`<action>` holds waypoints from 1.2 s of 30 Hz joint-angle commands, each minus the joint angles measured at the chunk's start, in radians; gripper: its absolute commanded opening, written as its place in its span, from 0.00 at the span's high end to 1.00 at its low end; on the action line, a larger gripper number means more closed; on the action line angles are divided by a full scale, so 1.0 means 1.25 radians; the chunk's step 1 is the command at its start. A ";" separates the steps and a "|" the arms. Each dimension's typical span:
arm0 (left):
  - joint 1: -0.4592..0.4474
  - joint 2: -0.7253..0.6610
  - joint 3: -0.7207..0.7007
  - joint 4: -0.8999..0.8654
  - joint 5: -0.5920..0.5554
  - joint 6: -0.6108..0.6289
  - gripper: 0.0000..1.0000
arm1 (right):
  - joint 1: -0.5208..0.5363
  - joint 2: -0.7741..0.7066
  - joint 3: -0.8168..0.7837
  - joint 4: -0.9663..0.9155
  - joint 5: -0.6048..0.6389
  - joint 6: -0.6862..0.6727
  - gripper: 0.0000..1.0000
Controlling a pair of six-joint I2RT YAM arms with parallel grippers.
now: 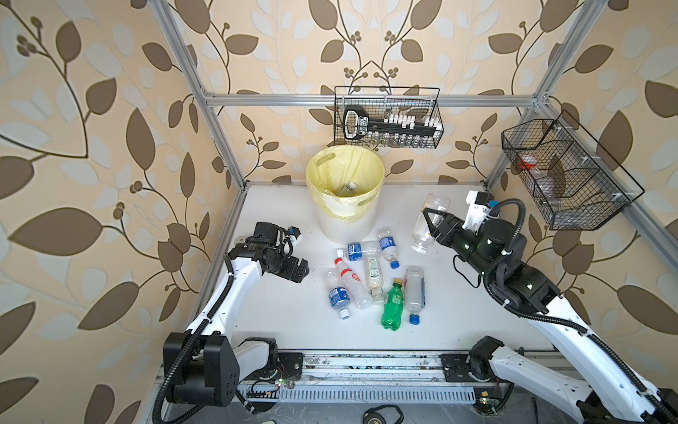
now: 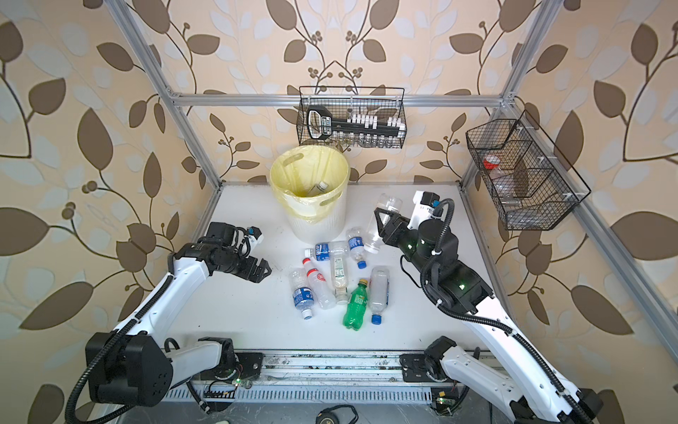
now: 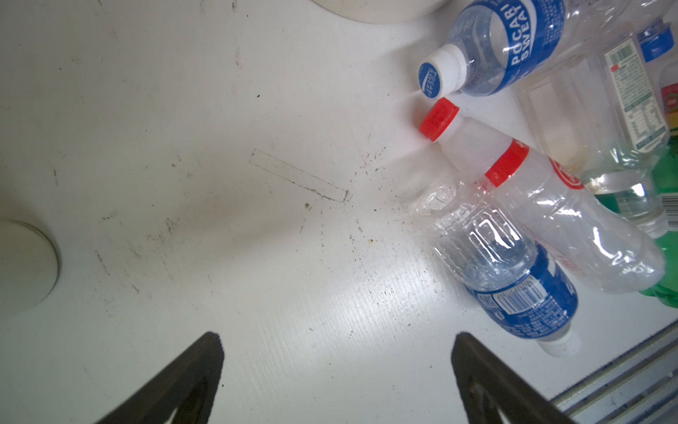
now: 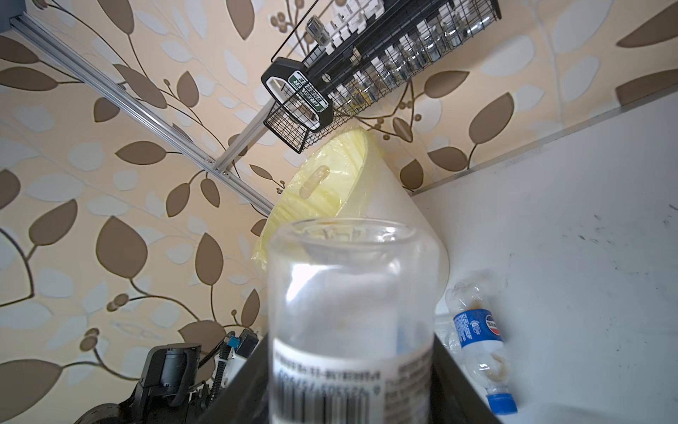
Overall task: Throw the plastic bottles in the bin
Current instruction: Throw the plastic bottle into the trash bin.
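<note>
Clear plastic bottle with barcode label (image 1: 422, 238) clamped in my right claw (image 1: 432, 222); next: swing over yellow-lined white ribbed bin (image 1: 341, 229), release (left claw (image 1: 300, 270) spread, empty).

The left arm (image 1: 234, 290) and right arm (image 1: 572, 330) share one build: glossy white shells on the long links and matte black blocks at the joints. The shoulder blocks (image 1: 205, 370) are dotted with small holes. A ribbed black hose (image 1: 520, 222), tied down with white clips, runs along each arm. Small green lights (image 1: 489, 242) glow on the right arm's black joints. The left claw (image 1: 301, 270) and right claw (image 1: 431, 224) have black triangular fingers (image 3: 190, 374). A white housing (image 1: 477, 211) with a blue plug sits at 2 o'clock from the right claw.
</note>
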 commanded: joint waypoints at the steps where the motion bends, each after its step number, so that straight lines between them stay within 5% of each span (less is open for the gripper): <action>1: 0.011 -0.004 0.020 0.001 -0.008 0.000 0.01 | 0.009 -0.028 -0.030 0.010 0.028 0.025 0.60; 10: 0.011 0.000 0.022 0.004 -0.006 -0.001 0.01 | 0.024 0.122 0.119 0.021 0.003 -0.025 0.60; 17: 0.010 0.003 0.024 0.001 -0.013 -0.003 0.01 | 0.028 0.507 0.509 0.076 -0.066 -0.090 0.61; 20: 0.013 0.001 0.026 -0.002 -0.013 -0.005 0.01 | 0.031 0.753 0.838 -0.063 -0.033 -0.150 0.40; 22: 0.016 -0.002 0.026 -0.003 -0.013 -0.005 0.01 | 0.020 0.894 1.065 -0.188 -0.040 -0.151 0.08; 24: 0.019 -0.008 0.027 -0.011 -0.012 -0.006 0.01 | 0.028 0.962 1.212 -0.274 -0.017 -0.155 0.00; 26: 0.022 -0.008 0.027 -0.017 -0.006 -0.005 0.01 | 0.053 0.936 1.189 -0.264 0.022 -0.183 0.00; 32: 0.026 0.013 0.039 -0.016 0.016 -0.006 0.01 | 0.092 0.646 0.742 -0.023 0.033 -0.188 0.00; 36: 0.025 0.014 0.040 -0.023 0.027 -0.002 0.01 | 0.093 0.521 0.574 0.001 0.035 -0.174 0.00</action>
